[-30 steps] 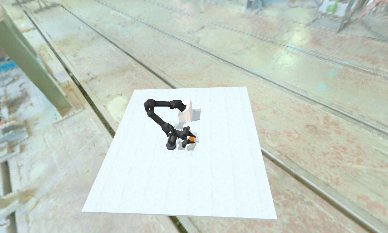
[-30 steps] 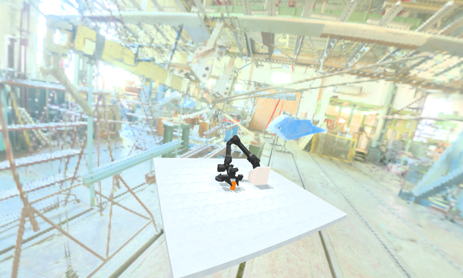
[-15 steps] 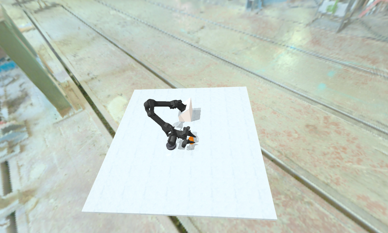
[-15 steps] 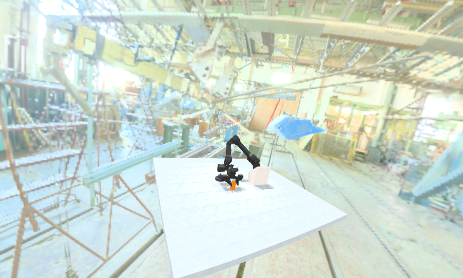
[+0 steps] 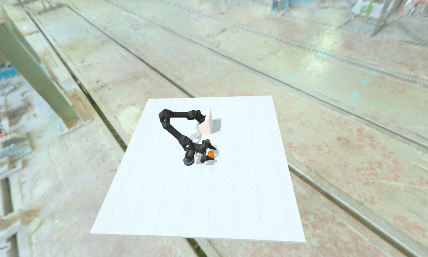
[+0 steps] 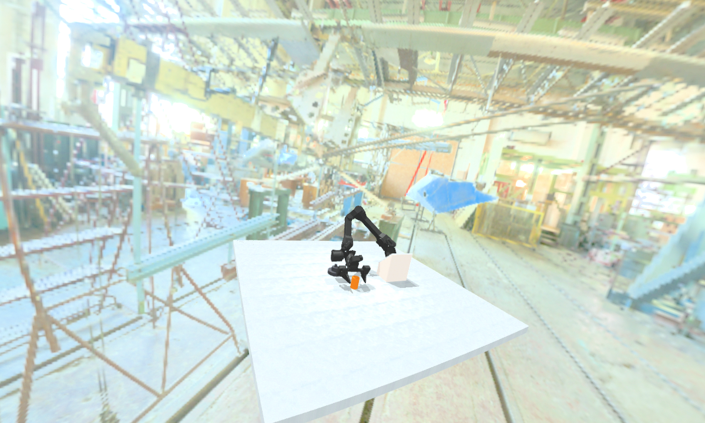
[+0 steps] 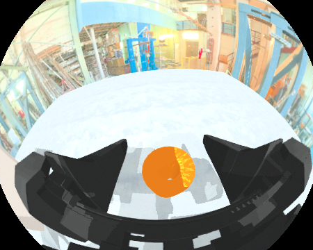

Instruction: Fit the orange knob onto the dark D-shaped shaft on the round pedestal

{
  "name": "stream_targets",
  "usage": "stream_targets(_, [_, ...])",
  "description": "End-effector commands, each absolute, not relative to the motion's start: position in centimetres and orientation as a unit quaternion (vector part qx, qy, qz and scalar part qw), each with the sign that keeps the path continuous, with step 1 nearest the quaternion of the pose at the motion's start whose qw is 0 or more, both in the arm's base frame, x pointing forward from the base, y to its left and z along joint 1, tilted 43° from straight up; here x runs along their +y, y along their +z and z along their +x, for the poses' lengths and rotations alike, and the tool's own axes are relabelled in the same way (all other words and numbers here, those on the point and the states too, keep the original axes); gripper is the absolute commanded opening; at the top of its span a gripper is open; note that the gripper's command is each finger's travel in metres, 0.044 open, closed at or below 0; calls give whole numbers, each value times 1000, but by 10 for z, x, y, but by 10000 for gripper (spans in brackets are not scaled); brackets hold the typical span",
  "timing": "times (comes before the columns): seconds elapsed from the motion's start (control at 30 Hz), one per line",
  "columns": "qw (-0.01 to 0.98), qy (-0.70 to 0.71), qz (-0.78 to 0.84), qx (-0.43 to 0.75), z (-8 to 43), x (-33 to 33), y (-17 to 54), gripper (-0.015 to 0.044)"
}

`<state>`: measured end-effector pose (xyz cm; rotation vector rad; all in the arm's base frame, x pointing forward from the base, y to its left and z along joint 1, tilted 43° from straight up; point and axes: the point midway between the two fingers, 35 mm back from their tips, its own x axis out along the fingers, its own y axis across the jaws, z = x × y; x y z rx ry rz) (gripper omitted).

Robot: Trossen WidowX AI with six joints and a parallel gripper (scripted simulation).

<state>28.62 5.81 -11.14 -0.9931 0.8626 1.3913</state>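
Note:
My gripper [image 5: 214, 154] [image 6: 356, 282] [image 7: 165, 139] is open wide, low over the table. The orange knob [image 5: 210, 154] [image 6: 354, 282] [image 7: 158, 167] is between the spread fingers, with a gap on both sides in the wrist view. There one round end faces the camera, with a bright yellow patch on its right and a small faint round mark near its middle. The knob looks slightly tilted in the exterior view. The dark round pedestal [image 5: 188, 162] [image 6: 333, 271] is behind the gripper, apart from the knob. The arm hides its shaft.
A pale wedge-shaped block [image 5: 205, 128] [image 6: 395, 268] stands by the arm's base on the white table [image 5: 209, 204] [image 6: 355, 347]. The upper arm links loop out above the table's far left part in the top view.

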Motion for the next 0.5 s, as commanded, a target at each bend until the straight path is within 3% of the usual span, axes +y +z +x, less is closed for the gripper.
stream_targets(0.0, [576, 594, -424, 368, 286, 58, -111, 440])
stream_targets(0.23, [577, 594, -424, 367, 281, 111, -54, 440])
stream_targets(0.47, [565, 581, -429, 399, 280, 114, -56, 440])
